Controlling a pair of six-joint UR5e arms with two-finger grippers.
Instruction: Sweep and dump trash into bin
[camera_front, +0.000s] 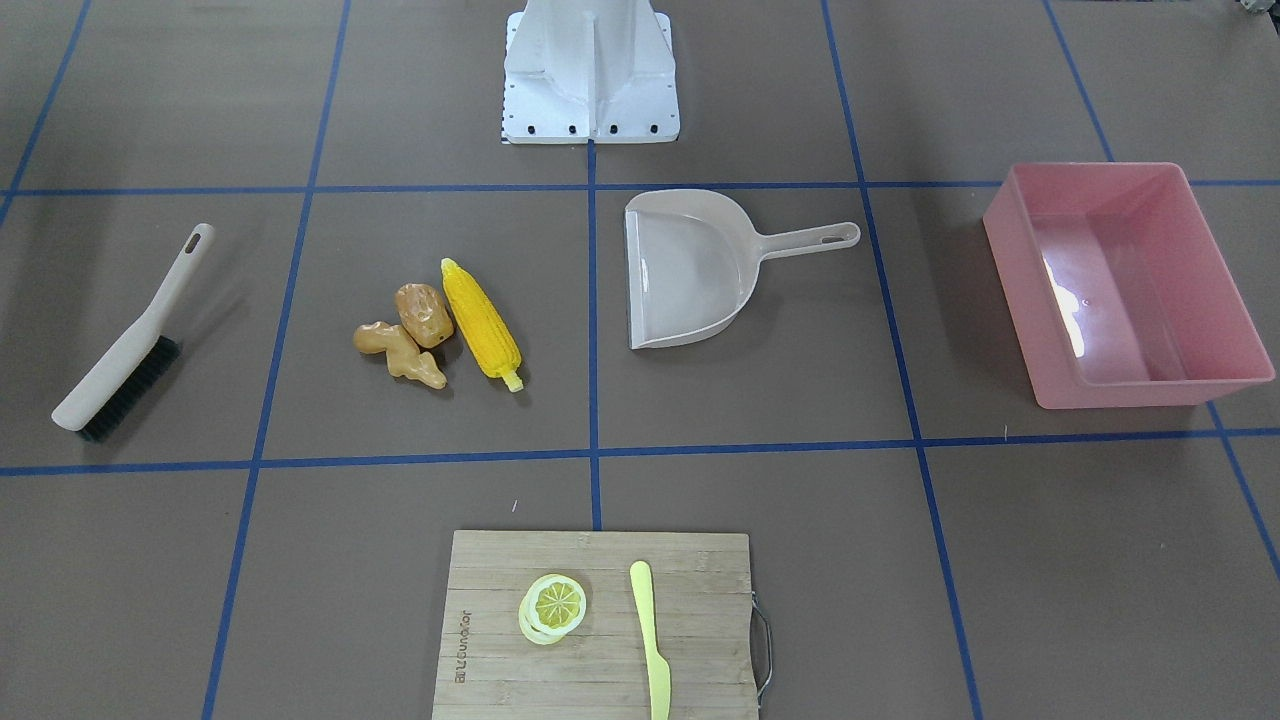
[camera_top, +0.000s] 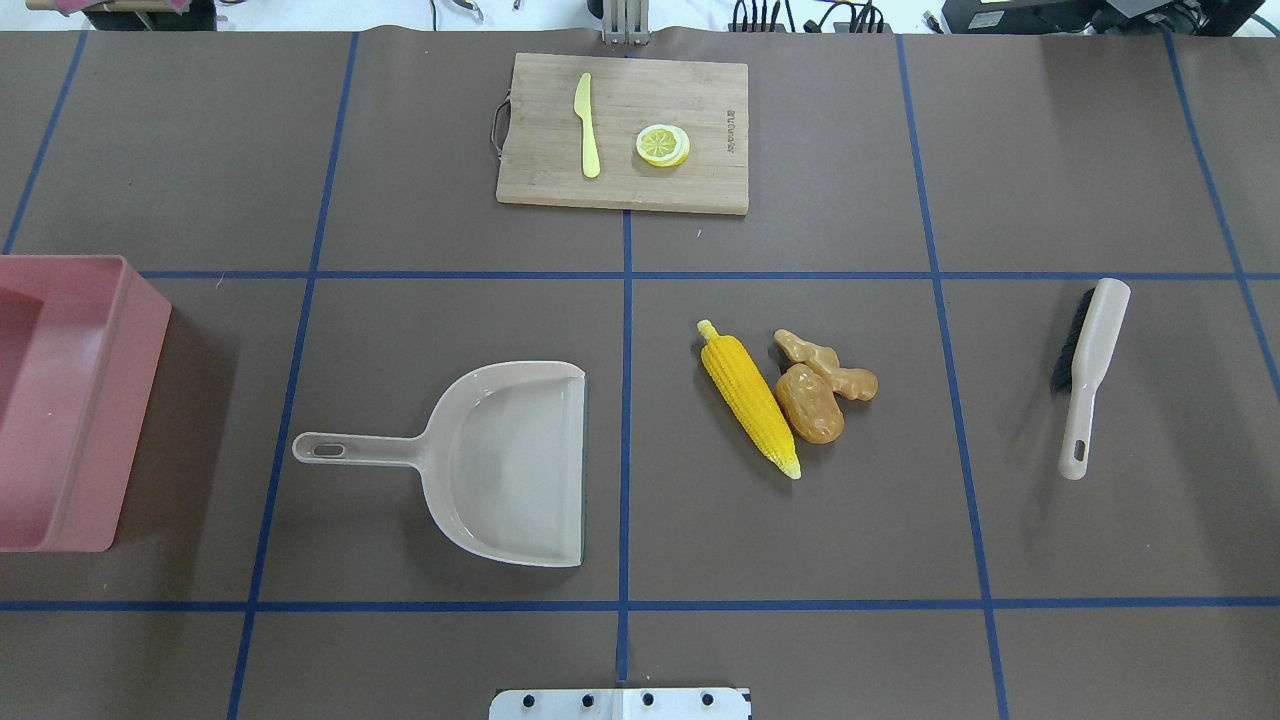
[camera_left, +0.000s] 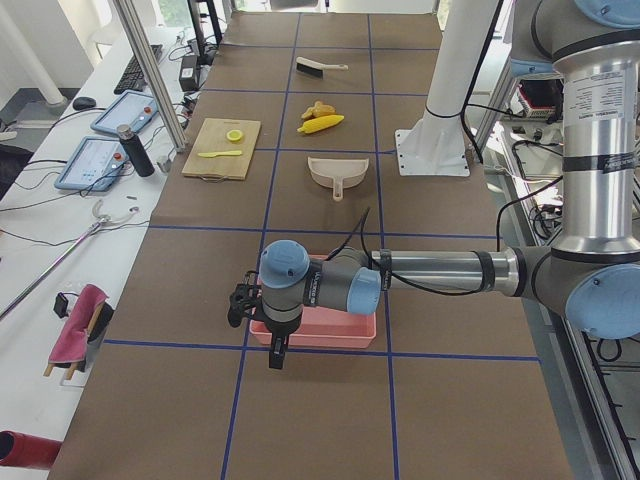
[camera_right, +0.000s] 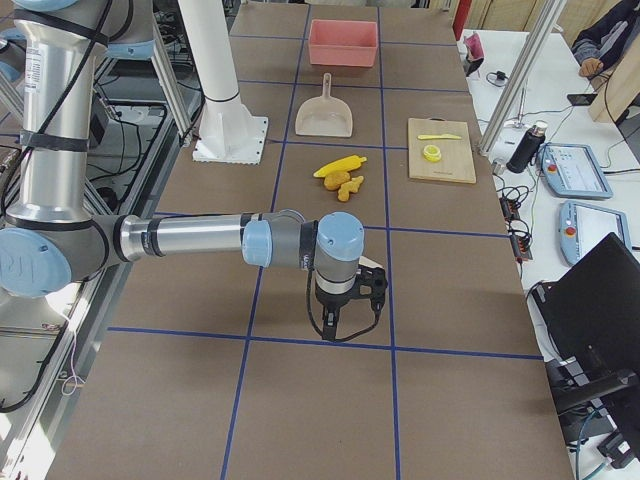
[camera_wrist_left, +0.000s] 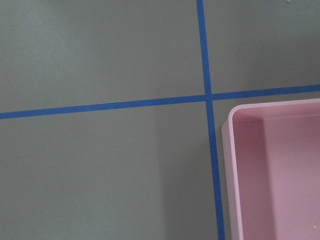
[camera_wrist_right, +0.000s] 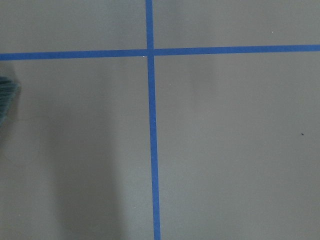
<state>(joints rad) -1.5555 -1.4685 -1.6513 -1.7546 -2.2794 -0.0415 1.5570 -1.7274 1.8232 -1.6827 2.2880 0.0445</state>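
1. Brown table (camera_top: 1100, 150), marked into squares by blue tape; the robot's white pedestal (camera_front: 590, 70) stands at the middle of its near edge.
2. Left arm (camera_left: 440, 270), stretched level along the table's left end. Its left gripper (camera_left: 275, 360) hangs above the surface just beyond the bin's outer end (seen only from the side, so whether the jaws are apart or together cannot be told).
3. Right arm (camera_right: 190, 238), stretched likewise over the table's right end, with the right gripper (camera_right: 337, 328) pointing down above bare table; the state of its jaws cannot be told either.
4. Bin (camera_top: 120, 420) – a pink tub at the robot's far left, upright, nothing showing inside.
5. Wooden cutting board (camera_top: 620, 185), at the far edge, centred.
6. Beige dustpan (camera_top: 510, 460), flat on the table, handle toward the bin, mouth toward the trash.
7. Brush (camera_top: 1090, 370), lying well to the right of the trash.
8. Trash, all on the table in the square between dustpan and brush: corn cob (camera_top: 750, 395), potato-like lump (camera_top: 810, 405) just beside it, and ginger root (camera_top: 825, 365) touching the lump – none in the bin.
9. Yellow knife (camera_top: 587, 125) and lemon slice (camera_top: 662, 145), apart on the board.
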